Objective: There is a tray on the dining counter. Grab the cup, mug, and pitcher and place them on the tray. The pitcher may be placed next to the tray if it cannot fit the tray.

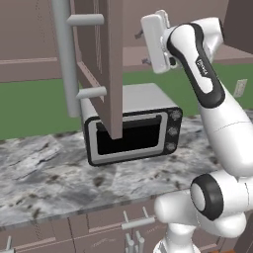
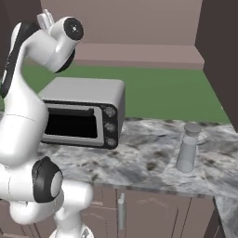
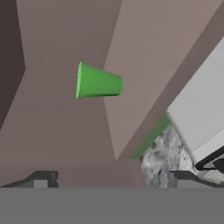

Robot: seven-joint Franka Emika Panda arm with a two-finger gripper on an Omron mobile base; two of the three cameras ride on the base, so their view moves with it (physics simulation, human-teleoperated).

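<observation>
The arm is glossy white with rounded links, dark grey joint bands, and a boxy white hand.

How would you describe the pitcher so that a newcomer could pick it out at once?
Start at the marbled counter carrying the silver toaster oven. To the oven's right, standing apart on the stone, is the pitcher: a tall, slim, pale grey translucent cylinder with a slightly wider top rim, upright. It is the only freestanding vessel on that counter.

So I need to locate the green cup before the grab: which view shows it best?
The hand view: the cup shows whole and unblocked inside the brown cabinet, ahead of the open gripper. I can't find the cup in either base view.
</observation>
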